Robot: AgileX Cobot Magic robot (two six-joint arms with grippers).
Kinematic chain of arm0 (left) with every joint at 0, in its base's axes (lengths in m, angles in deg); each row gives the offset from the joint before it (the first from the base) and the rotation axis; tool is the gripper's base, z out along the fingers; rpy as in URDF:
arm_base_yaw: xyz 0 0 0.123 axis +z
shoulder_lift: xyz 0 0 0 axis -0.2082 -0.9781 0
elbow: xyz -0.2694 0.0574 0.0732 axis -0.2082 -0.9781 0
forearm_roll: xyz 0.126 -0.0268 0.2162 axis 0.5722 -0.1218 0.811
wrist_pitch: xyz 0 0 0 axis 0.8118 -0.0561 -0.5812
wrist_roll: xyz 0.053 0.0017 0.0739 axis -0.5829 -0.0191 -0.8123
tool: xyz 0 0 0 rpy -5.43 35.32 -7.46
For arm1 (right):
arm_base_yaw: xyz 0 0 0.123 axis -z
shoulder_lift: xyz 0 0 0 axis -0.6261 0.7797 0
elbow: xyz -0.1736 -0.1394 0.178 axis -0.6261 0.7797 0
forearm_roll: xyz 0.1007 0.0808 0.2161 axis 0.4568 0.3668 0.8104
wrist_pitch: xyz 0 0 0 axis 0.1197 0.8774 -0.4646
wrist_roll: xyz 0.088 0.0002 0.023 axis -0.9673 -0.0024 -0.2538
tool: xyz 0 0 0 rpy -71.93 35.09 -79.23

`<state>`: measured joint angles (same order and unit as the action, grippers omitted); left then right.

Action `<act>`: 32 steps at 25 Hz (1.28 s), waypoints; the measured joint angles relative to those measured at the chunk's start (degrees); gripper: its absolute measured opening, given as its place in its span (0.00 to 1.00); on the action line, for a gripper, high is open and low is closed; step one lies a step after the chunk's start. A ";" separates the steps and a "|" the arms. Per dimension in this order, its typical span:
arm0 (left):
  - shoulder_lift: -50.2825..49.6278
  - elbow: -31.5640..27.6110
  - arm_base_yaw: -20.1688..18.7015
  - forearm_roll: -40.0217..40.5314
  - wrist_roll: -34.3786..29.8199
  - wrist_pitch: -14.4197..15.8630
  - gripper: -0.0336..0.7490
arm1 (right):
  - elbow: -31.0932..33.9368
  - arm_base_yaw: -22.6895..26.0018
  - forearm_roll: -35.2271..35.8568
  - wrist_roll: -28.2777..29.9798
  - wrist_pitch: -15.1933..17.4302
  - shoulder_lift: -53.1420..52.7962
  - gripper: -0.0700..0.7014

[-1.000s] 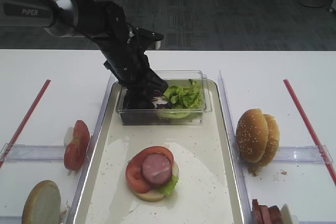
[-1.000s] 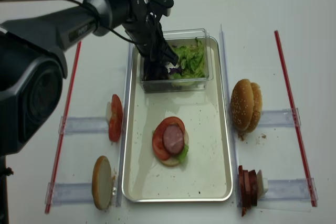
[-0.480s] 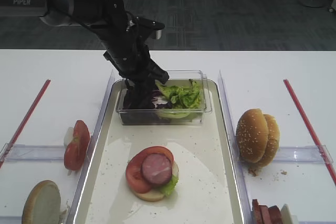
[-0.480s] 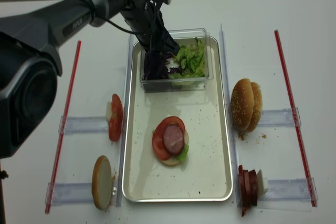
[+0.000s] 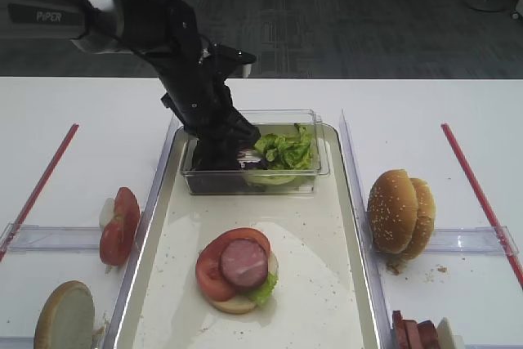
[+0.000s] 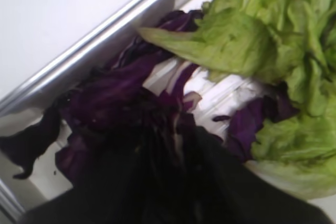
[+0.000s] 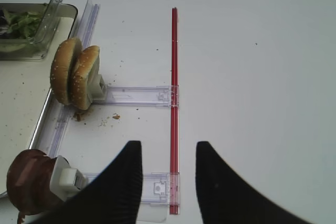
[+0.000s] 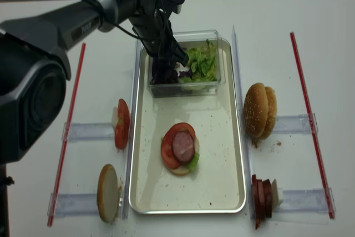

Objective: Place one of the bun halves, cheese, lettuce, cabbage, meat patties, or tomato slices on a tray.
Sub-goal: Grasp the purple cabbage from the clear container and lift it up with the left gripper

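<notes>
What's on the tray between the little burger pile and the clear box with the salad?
Nothing but crumbs. In the high view, the tray floor is bare between the stacked burger and the clear box, apart from tiny specks.

Left arm [image 5: 143, 22]: glossy black housing over most of its length, with a silver-grey cylindrical link near the base bearing white "PIPER" lettering. A thin black cable loops clear of the upper joint. The wrist section is blocky and angular, matt black, carrying a small dark camera module on one side. Left end effector [image 5: 222, 153] — black throughout, no markings legible. Right end effector [image 7: 168, 182] — two black fingers [image 7: 123, 182], broad at the root, curved and tapering to rounded tips, smooth-surfaced.
</notes>
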<state>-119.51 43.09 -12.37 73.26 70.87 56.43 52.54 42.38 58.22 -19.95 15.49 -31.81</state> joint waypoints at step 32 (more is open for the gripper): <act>-0.28 0.29 0.00 0.40 0.00 0.83 0.08 | 0.00 0.00 0.00 0.00 0.00 0.00 0.28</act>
<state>-119.80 43.38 -12.37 73.66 70.87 57.26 52.54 42.38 58.22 -19.95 15.49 -31.81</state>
